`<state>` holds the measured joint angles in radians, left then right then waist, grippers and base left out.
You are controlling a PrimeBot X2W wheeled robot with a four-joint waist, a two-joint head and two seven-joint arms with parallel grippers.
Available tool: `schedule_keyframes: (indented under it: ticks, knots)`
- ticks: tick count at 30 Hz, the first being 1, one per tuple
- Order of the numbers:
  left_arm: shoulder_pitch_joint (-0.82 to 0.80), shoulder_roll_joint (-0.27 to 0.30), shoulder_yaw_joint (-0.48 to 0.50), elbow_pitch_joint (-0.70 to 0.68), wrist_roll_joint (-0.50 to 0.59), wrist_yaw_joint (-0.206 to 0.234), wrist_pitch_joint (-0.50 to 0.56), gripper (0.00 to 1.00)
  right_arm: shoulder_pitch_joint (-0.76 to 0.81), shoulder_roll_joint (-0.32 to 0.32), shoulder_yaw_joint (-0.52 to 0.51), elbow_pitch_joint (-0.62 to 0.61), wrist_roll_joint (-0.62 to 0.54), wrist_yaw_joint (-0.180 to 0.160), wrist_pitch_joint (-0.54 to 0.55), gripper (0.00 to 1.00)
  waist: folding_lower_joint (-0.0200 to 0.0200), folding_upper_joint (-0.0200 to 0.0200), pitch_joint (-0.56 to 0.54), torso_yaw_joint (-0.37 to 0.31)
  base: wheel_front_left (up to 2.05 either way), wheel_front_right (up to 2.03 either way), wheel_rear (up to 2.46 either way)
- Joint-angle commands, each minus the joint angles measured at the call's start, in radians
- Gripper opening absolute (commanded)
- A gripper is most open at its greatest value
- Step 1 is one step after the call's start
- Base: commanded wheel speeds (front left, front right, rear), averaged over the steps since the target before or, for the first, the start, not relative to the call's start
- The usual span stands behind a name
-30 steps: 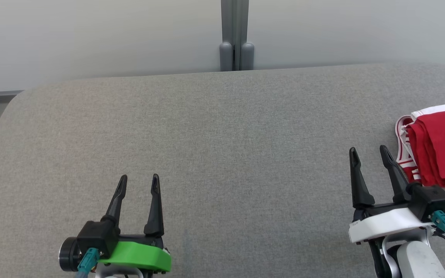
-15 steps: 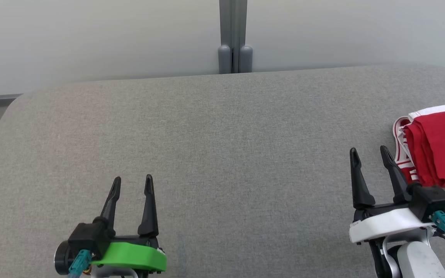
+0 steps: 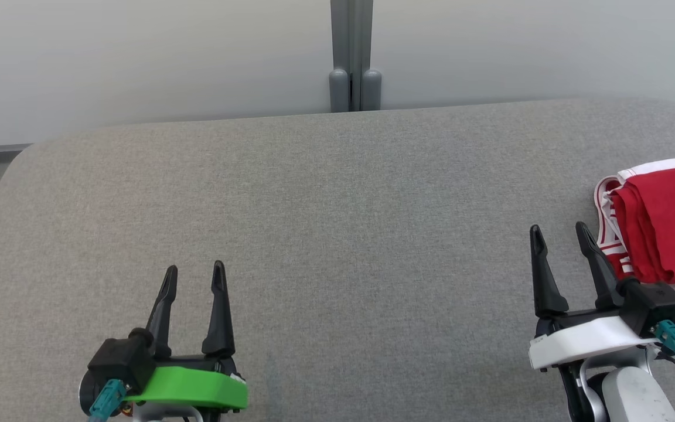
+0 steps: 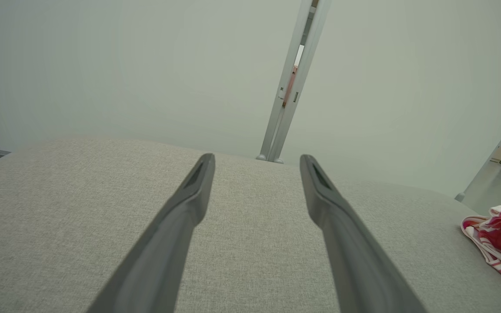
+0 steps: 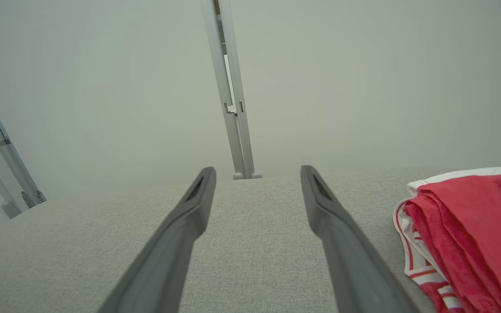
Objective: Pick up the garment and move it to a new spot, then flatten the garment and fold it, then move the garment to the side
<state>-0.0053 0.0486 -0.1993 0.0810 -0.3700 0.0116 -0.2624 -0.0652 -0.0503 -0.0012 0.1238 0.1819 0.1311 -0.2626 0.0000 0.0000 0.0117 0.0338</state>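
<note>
While the garment (image 3: 665,225) lies as a layered red bundle with white striped trim at the right edge of the table (image 3: 337,234), partly cut off by the border of the head view, both arms are held well above the grey cloth top with nothing in them. The left gripper (image 3: 195,266) is at the near left, well apart from the garment. The right gripper (image 3: 558,227) is just beside the striped edge, and each has its jaws spread wide and empty. Such a scene fits two stages alike: a garment waiting at the side to be carried to the middle, or one already folded and set aside with the arms parked clear of it. In the right wrist view the red layers (image 5: 472,226) look stacked fairly evenly, which leans me toward a fold, but the far part of the bundle is out of frame, so I cannot settle it. Either way, the care needed is the same. The right arm's outer finger stands close to the loose striped trim, so any travel there is better begun upward than sideways, lest a fingertip catch the hem and drag the layers askew. It also seems wise to have the whole bundle in view before judging how it lies.
</note>
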Motion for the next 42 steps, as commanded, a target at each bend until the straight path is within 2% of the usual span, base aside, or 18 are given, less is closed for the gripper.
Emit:
schedule_keyframes:
  ticks: [1,7,8,10,28,42]
  knots:
    - [0.020,0.004,0.002,-0.002,-0.006,-0.004,-0.003,1.00,0.003,-0.001,-0.001,0.002,0.005,-0.001,-0.003,1.00,0.0000,0.0000,-0.001,0.000,0.00,0.00,0.00]
    - [0.023,0.004,-0.005,0.001,-0.029,-0.022,-0.003,1.00,0.006,-0.001,0.000,0.003,0.009,-0.001,-0.003,1.00,0.0000,0.0000,-0.003,0.001,0.00,0.00,0.00]
    - [0.006,0.000,-0.005,0.002,-0.032,-0.022,0.000,0.00,0.000,0.000,0.000,0.003,0.003,0.000,0.000,0.00,0.0000,0.0000,-0.003,0.001,0.00,0.00,0.00]
    - [0.008,-0.001,-0.005,0.020,-0.035,-0.022,0.002,0.00,0.004,0.003,0.000,0.018,0.005,0.000,0.001,0.00,0.0000,0.0000,-0.004,0.001,0.00,0.00,0.00]
    - [-0.020,0.017,0.047,0.052,-0.337,-0.049,0.071,0.00,-0.009,0.002,-0.027,0.041,0.338,0.000,0.089,0.00,0.0000,0.0000,-0.004,-0.004,0.00,0.00,0.00]
    - [-0.040,0.026,0.084,0.076,-0.526,-0.068,0.118,0.00,-0.019,0.001,-0.044,0.056,0.551,0.000,0.145,0.00,0.0000,0.0000,-0.005,-0.008,0.00,0.00,0.00]
